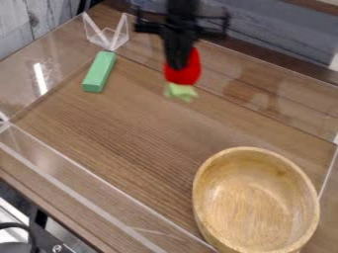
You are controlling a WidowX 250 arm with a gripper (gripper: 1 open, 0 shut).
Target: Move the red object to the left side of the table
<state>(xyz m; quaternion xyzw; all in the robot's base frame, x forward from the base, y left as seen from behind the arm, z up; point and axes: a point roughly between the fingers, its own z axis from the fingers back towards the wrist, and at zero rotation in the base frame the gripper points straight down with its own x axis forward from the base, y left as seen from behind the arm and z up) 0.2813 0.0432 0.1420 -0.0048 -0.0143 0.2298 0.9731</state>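
The red object (184, 67), a small glossy rounded toy with a pale green end hanging below it, is lifted off the table (132, 138) in the only view. My gripper (183, 61) points straight down from the black arm at the top middle and is shut on it. The toy hangs above the table's back middle, right of the green block. Its fingertips partly hide the toy.
A green rectangular block (99, 71) lies at the back left. A clear acrylic stand (106, 34) sits behind it. A large wooden bowl (256, 203) fills the front right corner. Low clear walls (79, 193) edge the table.
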